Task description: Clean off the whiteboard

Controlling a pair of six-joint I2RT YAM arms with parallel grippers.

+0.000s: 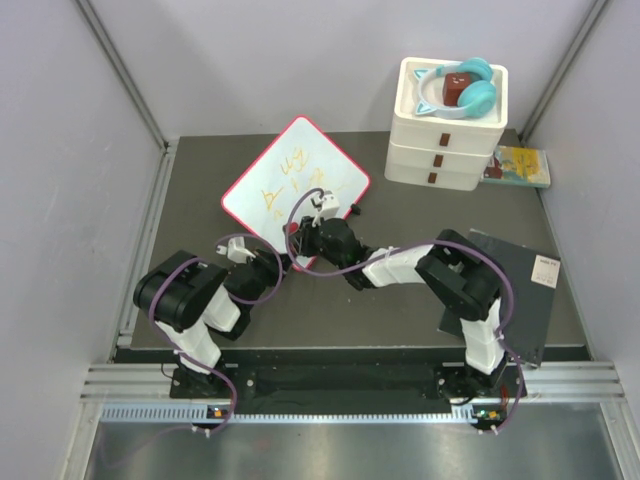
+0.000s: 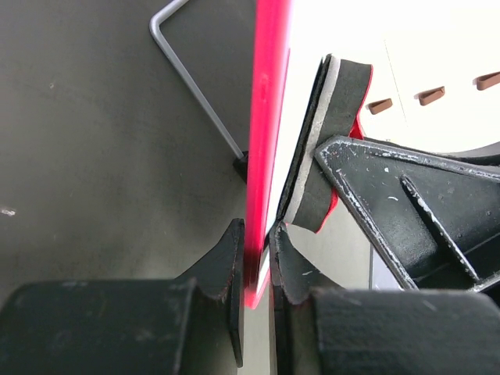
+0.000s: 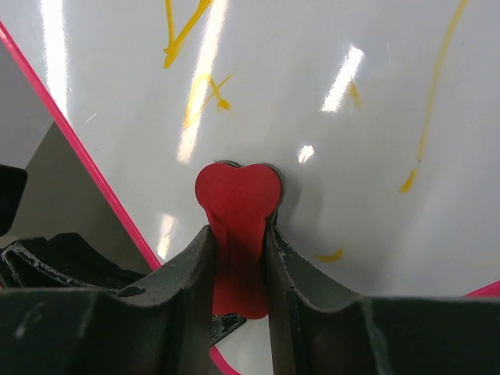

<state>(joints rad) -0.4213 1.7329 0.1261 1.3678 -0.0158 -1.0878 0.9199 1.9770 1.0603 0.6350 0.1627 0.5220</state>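
Observation:
The whiteboard (image 1: 300,165), white with a pink-red rim and yellow scribbles (image 3: 183,31), lies turned like a diamond at the table's middle back. My left gripper (image 1: 283,263) is shut on its near rim; in the left wrist view the red rim (image 2: 266,117) runs between the closed fingers of my left gripper (image 2: 258,258). My right gripper (image 1: 303,232) is shut on a red heart-shaped eraser (image 3: 237,195), which is pressed flat on the board's face (image 3: 312,78) near that corner. The eraser's black foam side also shows in the left wrist view (image 2: 332,133).
A white drawer stack (image 1: 447,135) carrying teal headphones (image 1: 460,88) stands back right, with a book (image 1: 520,165) beside it. A dark grey flat sheet (image 1: 520,290) lies under the right arm. A thin wire bracket (image 2: 195,86) sits behind the board. Walls close in on three sides.

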